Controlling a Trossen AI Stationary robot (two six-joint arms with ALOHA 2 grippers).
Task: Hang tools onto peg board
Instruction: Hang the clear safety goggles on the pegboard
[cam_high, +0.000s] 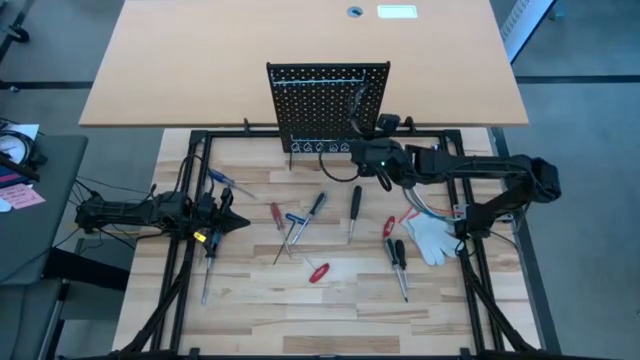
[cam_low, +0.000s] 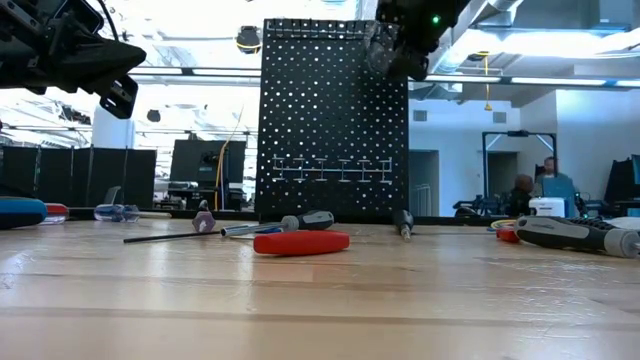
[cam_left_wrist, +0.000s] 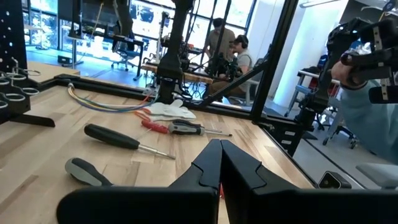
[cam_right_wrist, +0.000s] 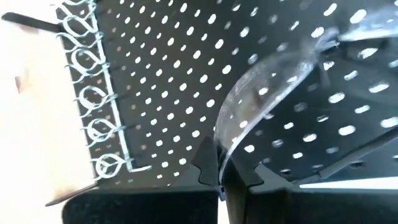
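While the right gripper (cam_high: 367, 132), pinched on something clear, hovers at the peg board (cam_high: 328, 105), the tools (cam_high: 352, 213) lie unhung. Left gripper (cam_high: 238, 222) waits closed.

No readable text, labels or numbers, views perhaps too coarse

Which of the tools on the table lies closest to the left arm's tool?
The long slim screwdriver directly beside the left tool, its shaft running toward the table's near edge. The other tools, save a blue-handled screwdriver just behind the left gripper, lie farther toward the middle and right of the table.
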